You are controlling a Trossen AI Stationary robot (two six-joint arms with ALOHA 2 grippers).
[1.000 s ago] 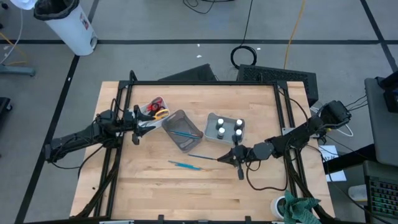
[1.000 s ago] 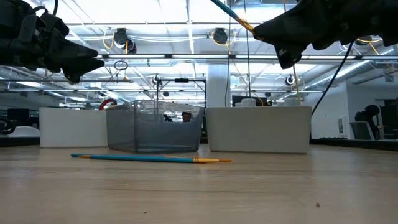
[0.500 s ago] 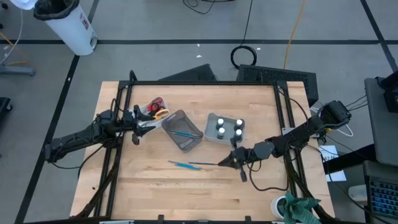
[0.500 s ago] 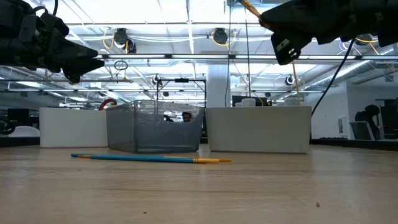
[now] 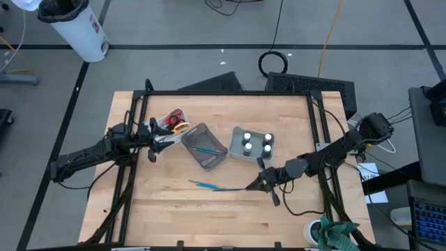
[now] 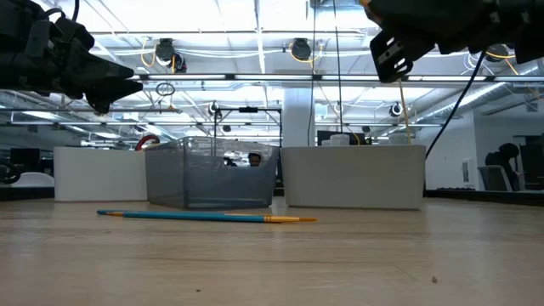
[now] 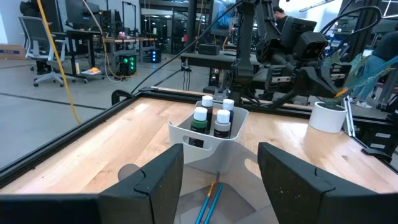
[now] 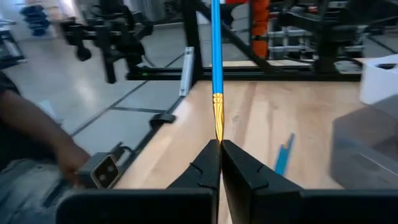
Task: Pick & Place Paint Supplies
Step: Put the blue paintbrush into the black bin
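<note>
the right tool (image 8: 219, 144), pinched shut on a thin blue paintbrush with a gold ferrule (image 8: 216, 56), is drifting toward the near side of the wooden table (image 5: 174, 216) compared with a second ago, and in the low view it has risen almost out of the top of the picture, so the lift looks done and what is left, as i judge it, is the carry to a container. the held brush is sticking straight out past the closed fingers, slim and stiff-looking, gripped just behind its ferrule. a second teal brush with an orange tip (image 6: 204, 216) is lying flat on the table just beside the held one's far end, not yet picked. the grey mesh bin (image 5: 204, 146) is already holding two blue brushes (image 7: 208, 200), and the white tub (image 5: 251, 144) is carrying four small dark bottles with white caps (image 7: 212, 116). the left tool (image 7: 217, 180) is hanging with its fingers apart just to the left of the mesh bin, unchanged, near the red and yellow-handled scissors (image 5: 174, 121).
</note>
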